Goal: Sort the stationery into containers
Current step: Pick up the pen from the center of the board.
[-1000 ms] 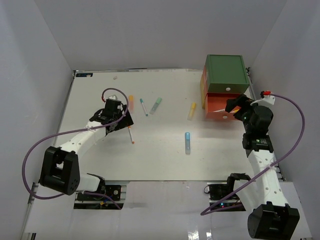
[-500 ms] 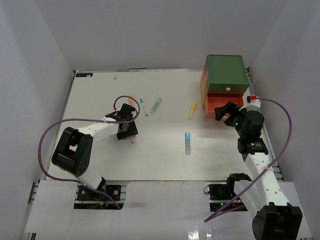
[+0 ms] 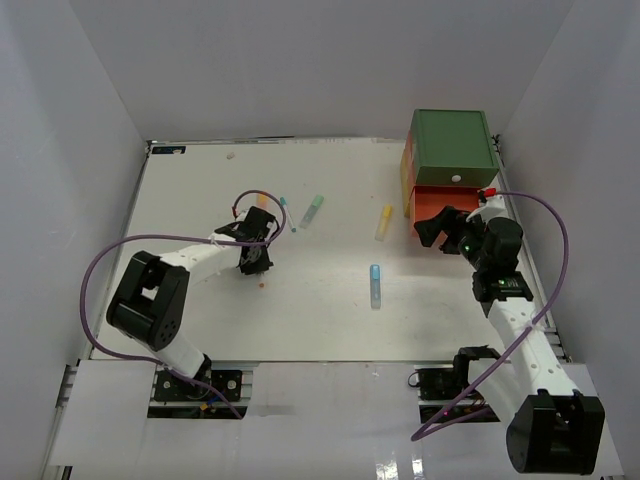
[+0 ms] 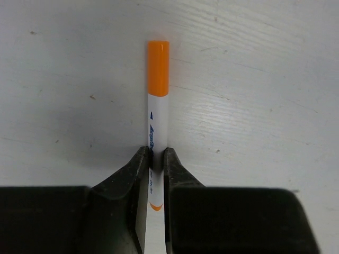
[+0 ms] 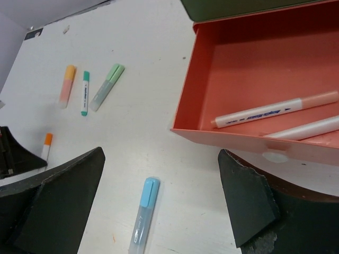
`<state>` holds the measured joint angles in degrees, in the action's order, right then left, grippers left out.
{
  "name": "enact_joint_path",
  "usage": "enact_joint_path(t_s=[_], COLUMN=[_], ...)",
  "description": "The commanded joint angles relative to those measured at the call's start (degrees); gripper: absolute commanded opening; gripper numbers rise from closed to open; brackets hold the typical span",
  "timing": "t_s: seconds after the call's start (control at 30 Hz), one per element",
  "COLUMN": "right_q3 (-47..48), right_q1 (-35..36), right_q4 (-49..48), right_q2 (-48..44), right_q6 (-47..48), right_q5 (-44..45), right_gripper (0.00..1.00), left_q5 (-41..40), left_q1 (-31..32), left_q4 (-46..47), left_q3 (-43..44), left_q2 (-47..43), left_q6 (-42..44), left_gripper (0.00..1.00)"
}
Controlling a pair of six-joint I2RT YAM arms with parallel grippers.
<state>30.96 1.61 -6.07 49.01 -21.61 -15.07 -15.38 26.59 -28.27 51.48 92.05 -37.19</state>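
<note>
- White-walled enclosure, white table (image 3: 330, 310)
- Left end effector (image 4: 157, 156) clamped on the orange-capped pen (image 4: 158, 100) lying on the table, centre left
- Right end effector (image 5: 161, 159) spread apart before the open orange-red drawer (image 5: 186, 95), upper right

No wording can be read: blue print is seen on the white barrel of the orange-capped pen (image 4: 158, 108), well left of the orange-red drawer (image 5: 195, 79), and on a pale pen (image 5: 275, 110) inside it, both too blurred.
</note>
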Motion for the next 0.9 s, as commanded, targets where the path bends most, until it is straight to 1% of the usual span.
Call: enact_joint_path(t_s=[0.0, 0.03, 0.07, 0.13, 0.17, 0.2, 0.27, 0.3, 0.37, 0.4, 0.43, 0.5, 0.53, 0.63, 0.77, 0.87], right_q3=[2.52, 2.96, 3.40, 4.89, 5.51, 6.99, 8.84, 10.59, 12.19, 13.33, 13.95, 14.74, 15.70, 18.51, 22.64, 25.36], right_q1=[0.76, 1.64, 2.43, 4.27, 6.63, 8.05, 12.79, 14.29, 18.76, 20.09, 22.71, 25.19, 27.38, 31.42, 35.21, 36.97], right_q4=[-2.02, -1.67, -1.58, -1.84, -1.58, -1.32, -0.27, 0.09, -0.17, -0.70, -1.31, -3.67, -4.39, -6.24, -6.85, -6.94], right_q2=[0.47, 0.90, 1.34, 2.74, 3.36, 3.98, 6.26, 6.97, 9.50, 10.22, 11.88, 13.73, 15.83, 20.48, 25.25, 27.97], right_q6=[1.74, 1.83, 2.00, 3.23, 3.50, 4.20, 4.55, 4.55, 3.16, 2.45, 1.05, -0.36, -1.06, -3.87, -4.58, -4.76], right_q5=[-6.54, -8.20, -9.09, -11.72, -12.26, -12.70, -12.70, -12.70, -12.18, -12.09, -12.00, -11.39, -11.21, -10.95, -10.33, -9.45], right_gripper=[0.94, 0.94, 0.94, 0.93, 0.93, 0.93, 0.94, 0.94, 0.93, 0.93, 0.93, 0.93, 0.92, 0.91, 0.90, 0.89], left_q5=[4.99, 6.31, 7.72, 11.76, 13.34, 16.57, 20.54, 23.87, 26.96, 28.46, 31.69, 35.22, 38.28, 42.78, 44.46, 44.82], left_q1=[1.01, 1.10, 1.10, 1.10, 1.18, 1.18, 1.36, 1.45, 1.62, 1.62, 1.71, 1.80, 1.89, 1.89, 1.98, 2.06], left_q4=[3.74, 5.84, 6.90, 9.88, 10.51, 10.87, 12.10, 12.54, 13.77, 14.38, 16.04, 17.80, 19.21, 20.27, 21.15, 21.15], left_q3=[-0.77, -0.95, -1.12, -1.12, -0.69, -0.16, 1.42, 1.86, 2.22, 2.04, 1.61, -0.41, -1.29, -4.02, -7.09, -7.19], left_q2=[-5.02, -6.43, -9.32, -12.14, -14.42, -15.40, -17.07, -18.56, -19.97, -21.63, -22.52, -25.41, -26.30, -29.11, -30.52, -30.53], left_q6=[3.78, 6.84, 8.52, 11.95, 15.71, 17.75, 21.88, 25.99, 29.88, 32.77, 34.19, 37.08, 39.19, 41.75, 42.72, 43.34], left_gripper=[0.13, 0.13, 0.13, 0.13, 0.13, 0.13, 0.13, 0.13, 0.13, 0.13, 0.13, 0.13, 0.13, 0.13, 0.13, 0.14])
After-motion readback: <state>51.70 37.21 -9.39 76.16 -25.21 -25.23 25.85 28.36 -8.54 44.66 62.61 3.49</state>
